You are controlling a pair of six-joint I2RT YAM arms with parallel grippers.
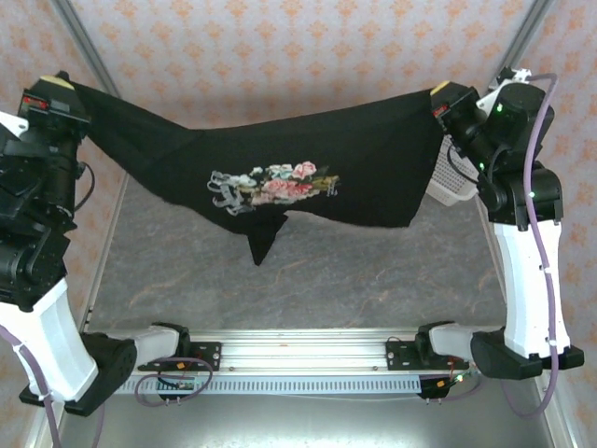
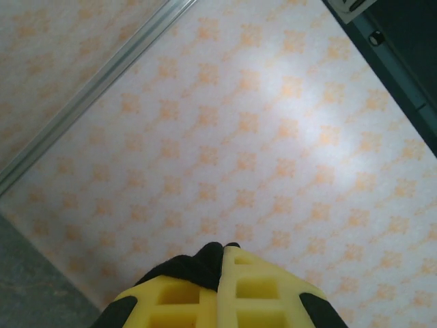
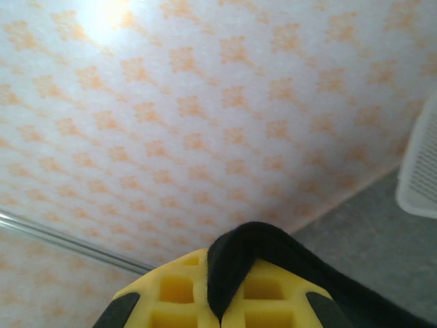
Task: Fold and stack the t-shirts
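Note:
A black t-shirt [image 1: 280, 154] with a rose print [image 1: 270, 187] hangs stretched in the air between both arms, above the grey table [image 1: 308, 280]. My left gripper [image 1: 63, 86] is shut on its upper left corner at the far left. At the upper right, my right gripper [image 1: 448, 93] is shut on the other corner. In the left wrist view black fabric [image 2: 198, 266] is pinched between the yellow fingers [image 2: 256, 290]. In the right wrist view the cloth [image 3: 246, 263] folds over the yellow fingers [image 3: 174, 290]. A sleeve tip [image 1: 261, 245] droops below the shirt.
A white perforated basket [image 1: 450, 179] stands at the right, partly behind the shirt and the right arm; its corner [image 3: 420, 171] shows in the right wrist view. Patterned walls enclose the table, with metal frame posts [image 1: 89, 42] in the back corners.

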